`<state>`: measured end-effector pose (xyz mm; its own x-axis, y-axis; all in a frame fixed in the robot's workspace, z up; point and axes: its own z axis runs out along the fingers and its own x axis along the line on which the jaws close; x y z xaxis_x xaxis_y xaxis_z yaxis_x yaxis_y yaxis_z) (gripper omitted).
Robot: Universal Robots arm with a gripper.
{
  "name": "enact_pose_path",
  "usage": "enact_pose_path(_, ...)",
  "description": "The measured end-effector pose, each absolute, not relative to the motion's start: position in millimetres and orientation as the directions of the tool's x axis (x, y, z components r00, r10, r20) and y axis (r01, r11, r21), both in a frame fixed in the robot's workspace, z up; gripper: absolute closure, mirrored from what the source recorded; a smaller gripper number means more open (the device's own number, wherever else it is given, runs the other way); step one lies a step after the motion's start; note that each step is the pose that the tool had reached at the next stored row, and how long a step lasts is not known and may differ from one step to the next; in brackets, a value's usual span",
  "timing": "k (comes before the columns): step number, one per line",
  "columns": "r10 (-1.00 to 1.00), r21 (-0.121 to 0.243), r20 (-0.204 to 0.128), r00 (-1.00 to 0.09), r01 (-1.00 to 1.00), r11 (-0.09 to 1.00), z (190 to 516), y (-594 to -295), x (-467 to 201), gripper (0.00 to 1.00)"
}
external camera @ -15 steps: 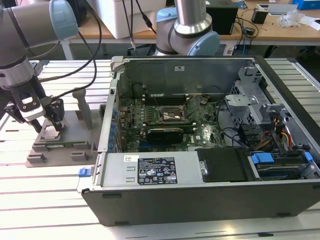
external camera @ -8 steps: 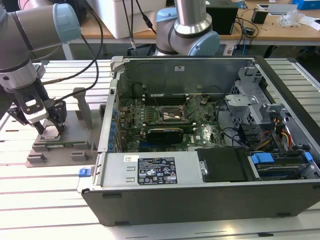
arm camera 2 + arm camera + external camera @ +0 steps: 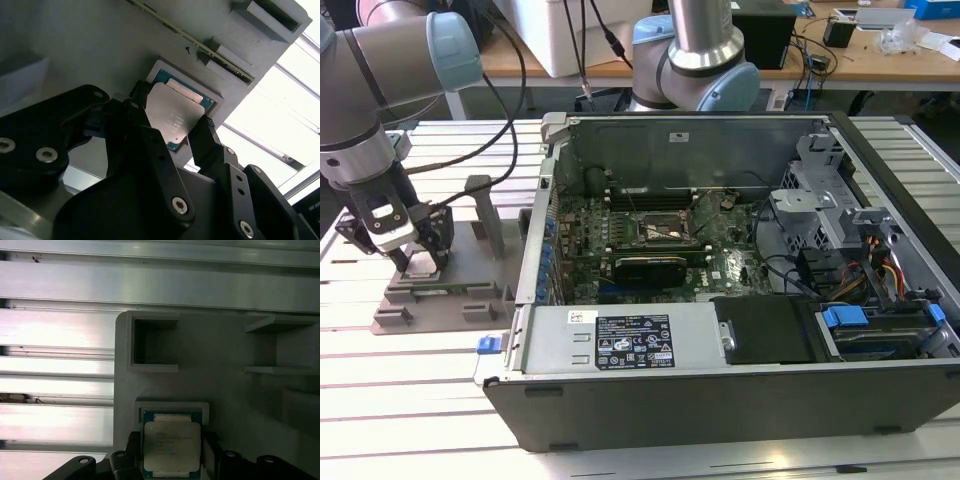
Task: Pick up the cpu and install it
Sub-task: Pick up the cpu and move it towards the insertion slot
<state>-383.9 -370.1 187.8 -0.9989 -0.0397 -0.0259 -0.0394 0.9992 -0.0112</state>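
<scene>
The flat square silvery-topped cpu (image 3: 172, 442) was found lying in its recess of the grey plastic fixture block (image 3: 220, 390), straddled by the black gripper (image 3: 173, 107), whose jaws were held open

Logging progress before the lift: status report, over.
Gripper low, straddling cpu. The cpu flat in grey fixture recess. No obstruction seen.

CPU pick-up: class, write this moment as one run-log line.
stage: pick-up | gripper: low over cpu | cpu: flat in recess of grey fixture, not lifted | computer case: open, on the exterior view's right of fixture
</scene>
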Motion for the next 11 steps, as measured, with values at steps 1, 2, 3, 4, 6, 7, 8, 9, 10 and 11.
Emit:
enact_pose_path(1,-0.040,-0.011,-0.026,-0.999,-0.039,0.999,187.8,-370.1,-383.9,0.40)
enact_pose_path(2,-0.040,-0.011,-0.026,-0.999,-0.039,0.999,187.7,-370.1,-383.8,0.40)
enact_pose_path(3,-0.040,-0.011,-0.026,-0.999,-0.039,0.999,187.7,-370.1,-383.8,0.40)
enact_pose_path(4,-0.040,-0.011,-0.026,-0.999,-0.039,0.999,187.6,-370.1,-383.7,0.40)
enact_pose_path(6,-0.040,-0.011,-0.026,-0.999,-0.039,0.999,187.7,-370.1,-383.7,0.42)
enact_pose_path(7,-0.040,-0.011,-0.026,-0.999,-0.039,0.999,187.7,-370.1,-383.7,0.46)
enact_pose_path(8,-0.040,-0.011,-0.026,-0.999,-0.039,0.999,187.6,-370.1,-383.7,0.46)
enact_pose_path(9,-0.040,-0.011,-0.026,-0.999,-0.039,0.999,187.6,-370.1,-383.7,0.46)
enact_pose_path(10,-0.040,-0.011,-0.026,-0.999,-0.039,0.999,187.6,-370.0,-383.7,0.46)
enact_pose_path(11,-0.040,-0.011,-0.026,-0.999,-0.039,0.999,187.6,-370.1,-383.7,0.46)
